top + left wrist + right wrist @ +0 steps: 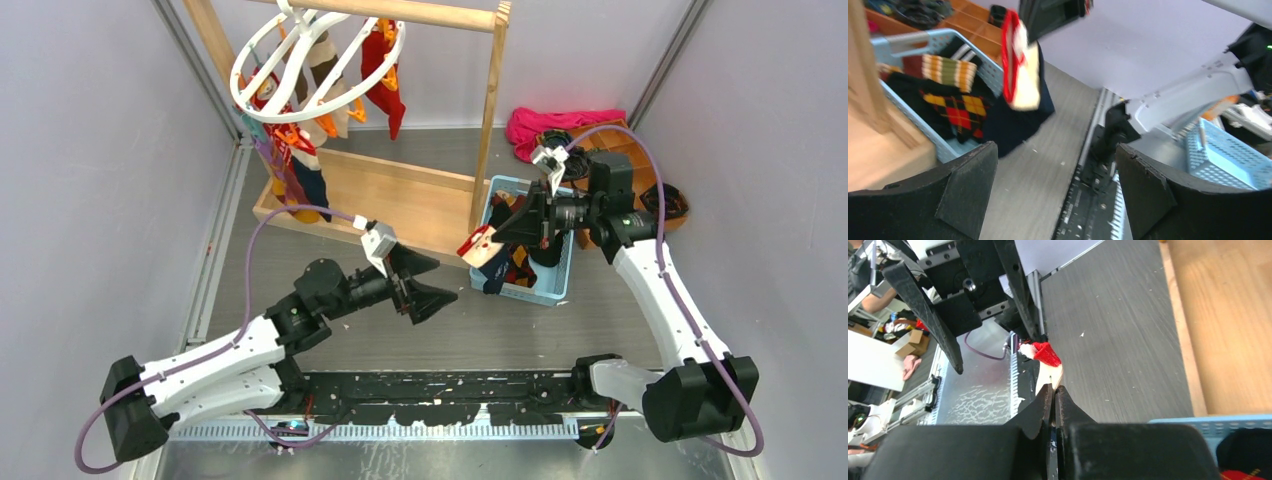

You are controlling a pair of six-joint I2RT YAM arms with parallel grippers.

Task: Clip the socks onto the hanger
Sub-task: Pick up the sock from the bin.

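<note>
The right fingers (1040,410) are pinched shut on a cream sock (479,247) with red trim, holding it up just over the near-left corner of the blue basket (548,291), which holds more socks. Left of the basket, the left fingers (965,185) gape wide open and empty, pointed at the dangling sock. The white clip hanger (240,85), already carrying several socks, hangs on the wooden rack (400,195) well beyond the basket's far-left side. A handover appears to be the step in hand. It would go best if the left fingers closed on the sock's free end, clear of the right grip, leaving an edge exposed for a clip.
</note>
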